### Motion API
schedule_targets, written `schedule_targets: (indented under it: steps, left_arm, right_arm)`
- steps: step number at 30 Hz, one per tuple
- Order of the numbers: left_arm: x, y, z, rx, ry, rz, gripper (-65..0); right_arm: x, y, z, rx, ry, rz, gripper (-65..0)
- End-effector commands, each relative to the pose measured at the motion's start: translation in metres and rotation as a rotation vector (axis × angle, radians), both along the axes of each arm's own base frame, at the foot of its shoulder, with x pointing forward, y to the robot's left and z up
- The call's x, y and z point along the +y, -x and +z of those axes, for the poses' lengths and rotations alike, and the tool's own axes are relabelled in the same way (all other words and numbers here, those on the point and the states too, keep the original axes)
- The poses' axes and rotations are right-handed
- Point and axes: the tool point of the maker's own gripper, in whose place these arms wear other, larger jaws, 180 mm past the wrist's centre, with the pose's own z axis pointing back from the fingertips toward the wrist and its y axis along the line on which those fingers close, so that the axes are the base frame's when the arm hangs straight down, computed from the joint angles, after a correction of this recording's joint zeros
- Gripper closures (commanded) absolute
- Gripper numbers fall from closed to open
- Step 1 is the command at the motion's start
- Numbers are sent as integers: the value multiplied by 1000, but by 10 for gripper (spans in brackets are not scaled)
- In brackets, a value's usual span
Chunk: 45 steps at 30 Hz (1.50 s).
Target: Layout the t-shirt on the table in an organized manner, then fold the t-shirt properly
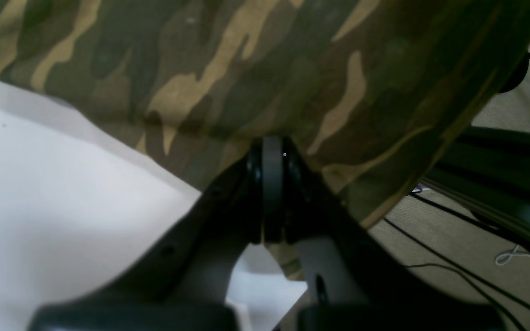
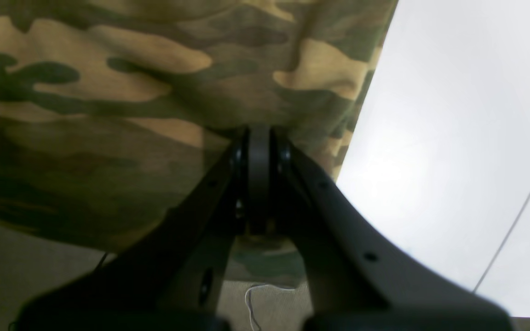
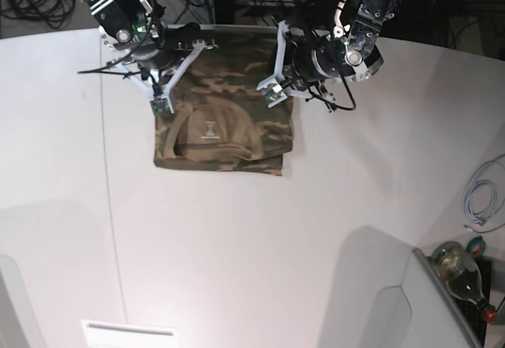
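T-shirt lies at the far edge of the white counter, roughly mid-width, partly folded into a compact block; far hem hangs just over the counter's far edge. Tan-ribbed neckline faces the near side, small white print visible inside the collar. Near edge of the fold is slightly uneven, with a second layer showing at its right corner in the base view. Left gripper sits at the cloth's far corner on the base view's right; fingers pressed together, hovering empty above the camouflage fabric. Right gripper at the opposite far corner, base view's left; fingers likewise pressed together and hovering empty above the shirt. Thin dark seam line runs near-to-far across the counter, left of the shirt in the base view. Cables on the floor beyond the counter edge. A bottle sits off the counter's near right corner.
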Motion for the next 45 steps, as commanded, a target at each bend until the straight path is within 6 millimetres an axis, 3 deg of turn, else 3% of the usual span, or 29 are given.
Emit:
schedule_targets:
  steps: [1,3,6,10,14,18,21,24,30,36,39,41,43,45]
  left_arm:
    - [-7,-16,18,-65,39,2,0]
    - [-6,-26,35,-121,51,11,0]
    - [16,-35,56,-184,42,79,0]
    - [46,-24,61,-193,0,141,0]
    - [69,23,45,-99,-76,94,0]
    - [81,91,32,40,-116,56,0]
    - [84,130,25,130,-123,44,0]
    - [77,155,20,169,-68,53,0]
    - [74,179,-24,258,26,110,0]
    - [72,210,-98,417,74,223,0]
    - [83,230,-137,490,24,301,0]
    - [98,245,-159,498,-25,367,0]
    - [108,267,-177,509,-71,435,0]
    - [110,287,-181,506,-83,491,0]
  right_arm:
    - [-1,-10,14,-57,-14,-13,-14]
    - [-6,-12,29,-92,-32,-42,-14]
    - [-14,-11,54,-138,-59,-88,-14]
    - [-39,8,63,-138,-19,-83,-14]
    - [-56,48,61,-66,9,-89,-14]
    - [-80,115,47,87,66,-134,-14]
    - [-94,154,44,175,100,-157,-14]
    - [-97,179,39,236,115,-157,-14]
    - [-81,199,-10,330,128,-73,-14]
    - [-79,214,-74,362,204,77,-14]
    - [-84,217,-102,351,254,189,-14]
    - [-94,224,-122,344,305,295,-14]
    - [-116,231,-147,353,394,413,-15]
    - [-142,240,-169,361,498,526,-21]
